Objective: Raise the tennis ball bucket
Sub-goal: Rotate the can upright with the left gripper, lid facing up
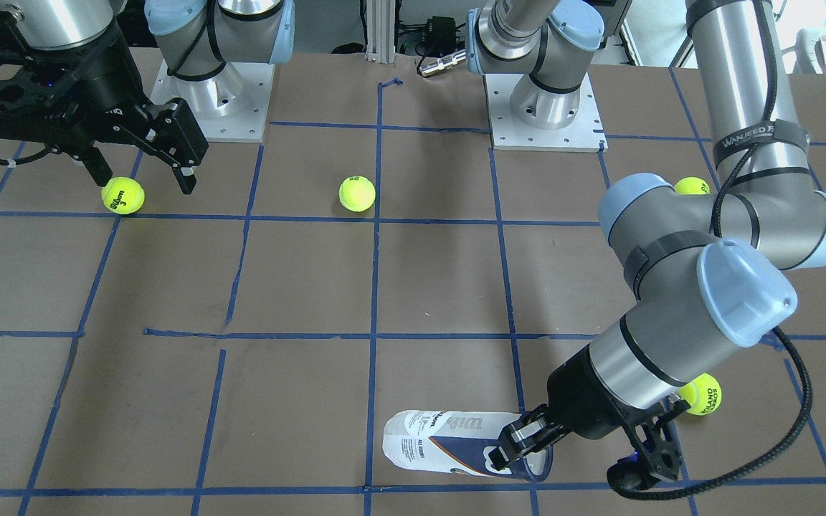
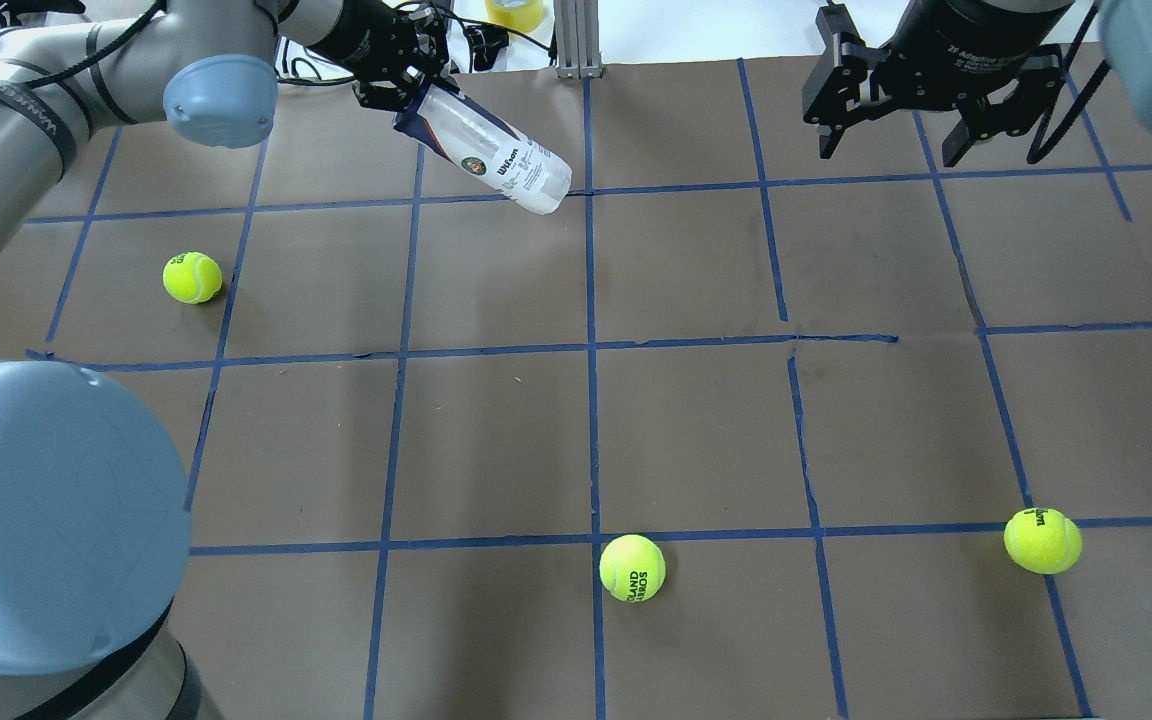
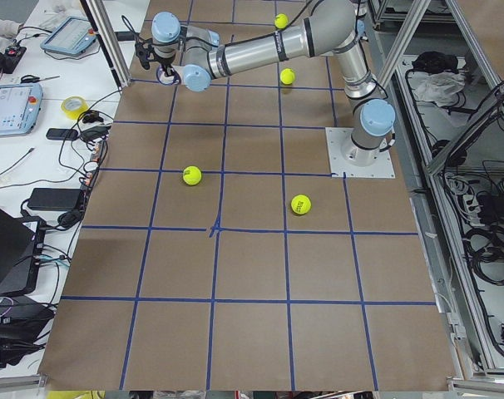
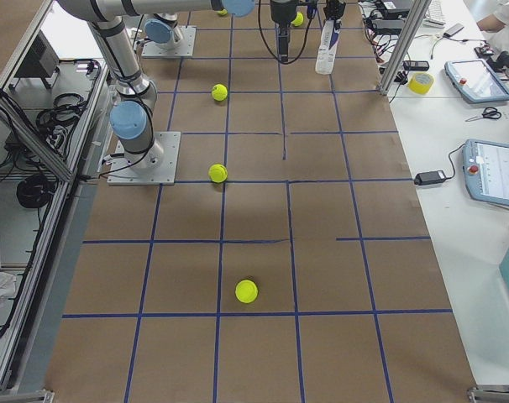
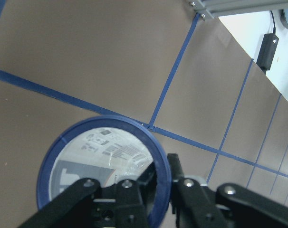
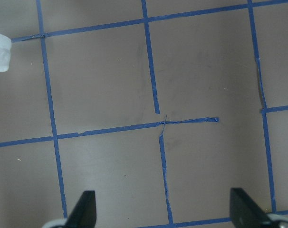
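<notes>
Blue rim of tennis ball bucket (image 5: 101, 152) pinched by left gripper (image 5: 163, 173) jaws; it hangs tilted above far side of desk (image 2: 696, 430). Likely light, slick thin wall: stiff rim best hold. Right gripper (image 2: 891, 150) jaws wide, empty.

overhead: down on table (image 2: 696, 420) | front: opposite side | sides: from table ends | wrists: close, downward

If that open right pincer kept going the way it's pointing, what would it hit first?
Most likely the table: the right pincer, open, points down at brown paper with blue tape lines, with nothing else in between.
</notes>
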Robot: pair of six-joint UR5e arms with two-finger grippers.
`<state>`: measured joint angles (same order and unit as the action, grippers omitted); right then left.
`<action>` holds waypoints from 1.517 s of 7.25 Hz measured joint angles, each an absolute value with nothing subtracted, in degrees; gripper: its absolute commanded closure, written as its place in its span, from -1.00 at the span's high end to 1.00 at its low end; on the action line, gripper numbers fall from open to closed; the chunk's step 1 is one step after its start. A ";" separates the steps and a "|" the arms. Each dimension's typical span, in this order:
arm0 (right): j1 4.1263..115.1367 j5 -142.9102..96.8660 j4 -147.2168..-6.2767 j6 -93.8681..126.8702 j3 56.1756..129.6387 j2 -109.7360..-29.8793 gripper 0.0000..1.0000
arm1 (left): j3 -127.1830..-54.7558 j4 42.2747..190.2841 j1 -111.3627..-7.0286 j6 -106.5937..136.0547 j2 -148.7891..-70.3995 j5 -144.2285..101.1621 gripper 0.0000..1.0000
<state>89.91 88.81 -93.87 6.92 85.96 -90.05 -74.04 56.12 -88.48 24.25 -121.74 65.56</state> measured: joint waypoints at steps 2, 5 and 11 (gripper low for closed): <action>89.88 88.87 -93.87 6.87 85.96 -90.01 1.00 | -73.54 58.13 -92.54 12.52 -120.43 79.51 -1.00; 89.85 88.98 -93.73 6.82 85.98 -90.10 1.00 | -73.69 57.50 -98.65 4.57 -119.92 90.86 -1.00; 89.89 88.70 -93.67 6.69 86.04 -90.10 1.00 | -81.21 48.57 -101.94 -1.02 -118.13 92.67 -0.35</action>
